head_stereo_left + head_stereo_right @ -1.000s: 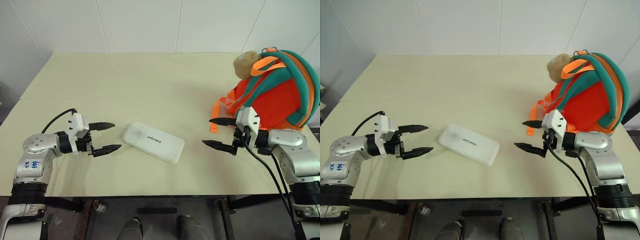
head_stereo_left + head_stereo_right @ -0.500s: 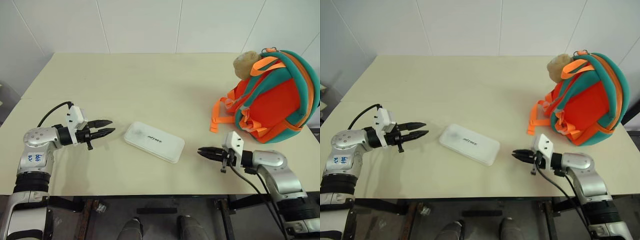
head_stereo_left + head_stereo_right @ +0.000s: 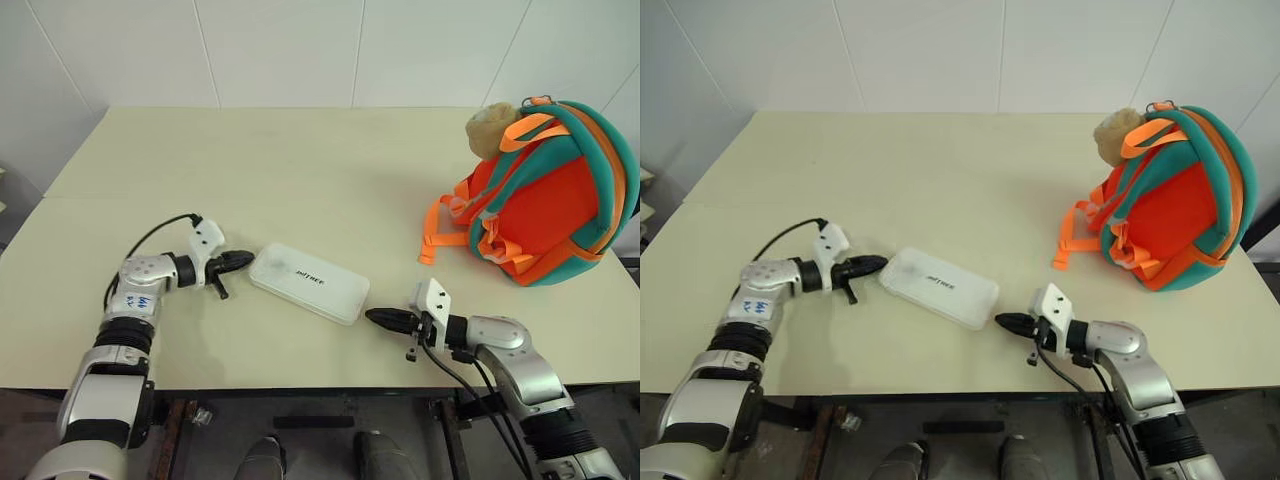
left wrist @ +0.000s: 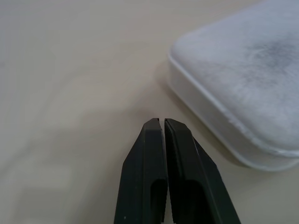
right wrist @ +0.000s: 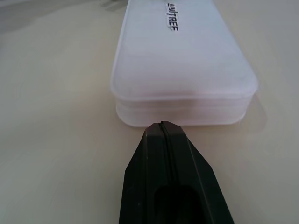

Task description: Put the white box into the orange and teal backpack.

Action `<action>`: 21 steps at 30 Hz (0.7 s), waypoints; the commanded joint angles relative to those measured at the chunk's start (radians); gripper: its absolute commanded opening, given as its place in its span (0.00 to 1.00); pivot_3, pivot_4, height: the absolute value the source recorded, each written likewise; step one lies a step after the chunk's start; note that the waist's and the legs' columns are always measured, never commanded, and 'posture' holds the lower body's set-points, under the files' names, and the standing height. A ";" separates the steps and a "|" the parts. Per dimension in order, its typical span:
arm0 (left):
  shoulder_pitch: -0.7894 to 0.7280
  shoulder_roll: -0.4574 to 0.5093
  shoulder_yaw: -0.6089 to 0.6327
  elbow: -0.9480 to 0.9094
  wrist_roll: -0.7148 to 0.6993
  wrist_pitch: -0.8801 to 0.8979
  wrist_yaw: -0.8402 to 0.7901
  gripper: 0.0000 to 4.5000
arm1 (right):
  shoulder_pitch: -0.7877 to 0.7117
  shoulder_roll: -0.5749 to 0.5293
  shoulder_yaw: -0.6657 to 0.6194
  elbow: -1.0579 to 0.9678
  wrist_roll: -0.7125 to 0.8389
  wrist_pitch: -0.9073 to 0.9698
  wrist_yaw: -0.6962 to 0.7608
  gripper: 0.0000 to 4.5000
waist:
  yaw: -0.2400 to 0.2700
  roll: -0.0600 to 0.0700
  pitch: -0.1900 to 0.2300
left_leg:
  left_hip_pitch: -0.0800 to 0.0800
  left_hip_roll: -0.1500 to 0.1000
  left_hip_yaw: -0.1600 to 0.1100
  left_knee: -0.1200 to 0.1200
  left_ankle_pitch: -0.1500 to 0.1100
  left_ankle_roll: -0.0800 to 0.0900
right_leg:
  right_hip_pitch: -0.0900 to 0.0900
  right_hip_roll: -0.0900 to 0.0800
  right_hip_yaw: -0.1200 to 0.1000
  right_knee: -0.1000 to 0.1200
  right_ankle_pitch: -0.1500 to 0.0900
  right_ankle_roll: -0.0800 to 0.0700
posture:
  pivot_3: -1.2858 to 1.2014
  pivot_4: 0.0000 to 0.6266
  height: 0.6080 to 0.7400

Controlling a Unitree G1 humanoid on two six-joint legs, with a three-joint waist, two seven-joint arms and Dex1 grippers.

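The white box (image 3: 308, 283) lies flat on the cream table (image 3: 300, 170), near the front middle, dark lettering on its lid. My left gripper (image 3: 243, 260) is shut, low over the table, its tips just short of the box's left end (image 4: 243, 93). My right gripper (image 3: 374, 317) is shut too, tips nearly at the box's right end (image 5: 184, 70). Nothing is held. The orange and teal backpack (image 3: 545, 195) stands upright at the table's right side, a tan plush ball (image 3: 490, 128) at its top left.
Orange webbing straps (image 3: 437, 228) trail from the backpack onto the table toward the box. The table's front edge (image 3: 300, 388) runs just below both arms. A white tiled wall (image 3: 300, 50) stands behind the table.
Both grippers have shut and dropped to table level. The left one moved in toward the box's left end, the right one moved left toward its right end. The box stayed put.
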 commanded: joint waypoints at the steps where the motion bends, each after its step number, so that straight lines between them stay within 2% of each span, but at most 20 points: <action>1: -0.018 -0.010 0.016 -0.008 -0.026 -0.026 -0.037 0.04 | -0.006 0.007 0.001 -0.040 0.004 0.007 -0.014 0.00 | 0.000 0.000 0.000 | 0.000 0.000 0.000 0.000 0.000 0.000 | 0.000 0.000 0.000 0.000 0.000 0.000 | 0.52 0.24 1.00; 11: 0.058 -0.016 0.024 -0.111 -0.048 0.007 -0.103 0.04 | -0.040 -0.022 -0.020 -0.012 0.007 0.005 0.005 0.00 | -0.002 0.000 0.000 | 0.000 0.000 0.000 0.000 0.000 0.000 | 0.000 0.000 0.000 0.000 0.000 0.000 | 0.52 0.24 1.00; 21: 0.211 -0.013 0.008 -0.371 -0.075 0.152 -0.127 0.04 | -0.134 -0.067 -0.046 0.111 -0.008 -0.048 0.047 0.00 | -0.001 0.000 0.000 | 0.000 0.000 0.000 0.000 0.000 0.000 | 0.000 0.000 0.000 0.001 0.000 0.000 | 0.52 0.24 1.00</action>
